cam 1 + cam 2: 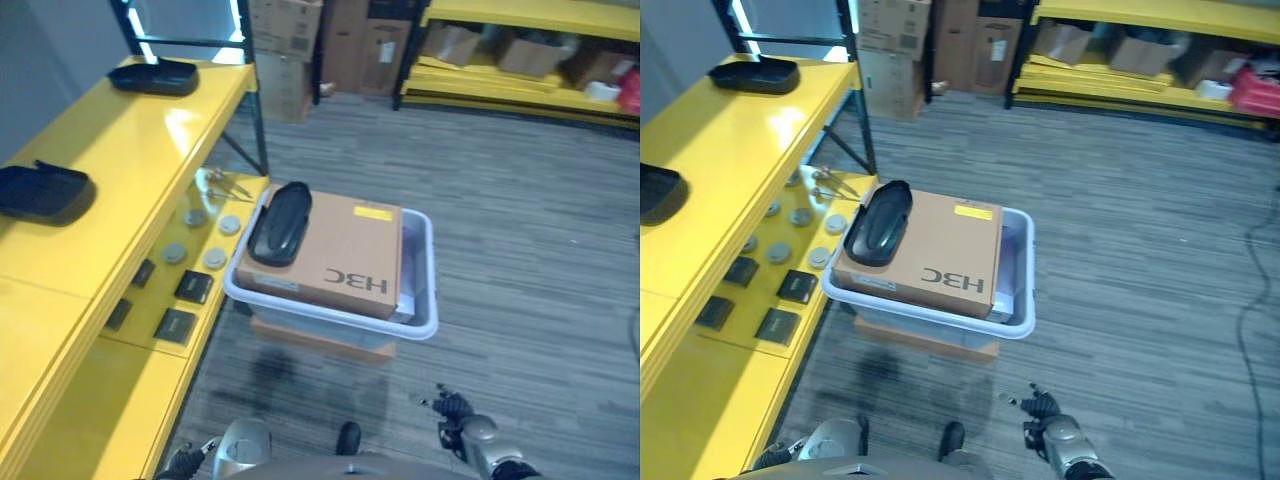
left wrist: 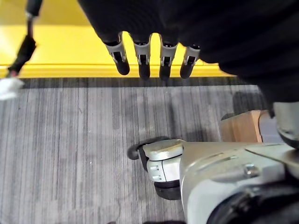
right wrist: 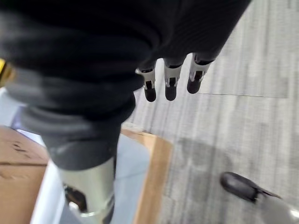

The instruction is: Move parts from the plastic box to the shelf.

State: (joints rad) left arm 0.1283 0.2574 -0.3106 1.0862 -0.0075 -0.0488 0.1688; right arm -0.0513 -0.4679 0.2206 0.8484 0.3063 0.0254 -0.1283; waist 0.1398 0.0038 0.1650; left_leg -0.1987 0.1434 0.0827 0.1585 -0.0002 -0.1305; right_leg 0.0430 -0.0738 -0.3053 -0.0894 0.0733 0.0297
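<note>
A pale plastic box [image 1: 427, 300] stands on the floor beside the yellow shelf [image 1: 140, 150]. A brown cardboard carton [image 1: 345, 255] lies across the box, and a black moulded part [image 1: 280, 222] rests on the carton's left end. Two more black parts lie on the shelf's top level, one far [image 1: 152, 75] and one near [image 1: 42, 192]. My left hand [image 2: 142, 58] hangs low by the shelf's edge, fingers straight and holding nothing. My right hand [image 3: 170, 84] hangs low near the box, fingers straight and empty too; it also shows as a dark hand [image 1: 452, 408] at the bottom.
The shelf's lower level [image 1: 190, 270] carries several round discs and dark square pieces. A brown base [image 1: 320, 340] sits under the plastic box. Stacked cartons [image 1: 290, 50] and a second yellow rack [image 1: 520, 70] stand at the back across grey carpet.
</note>
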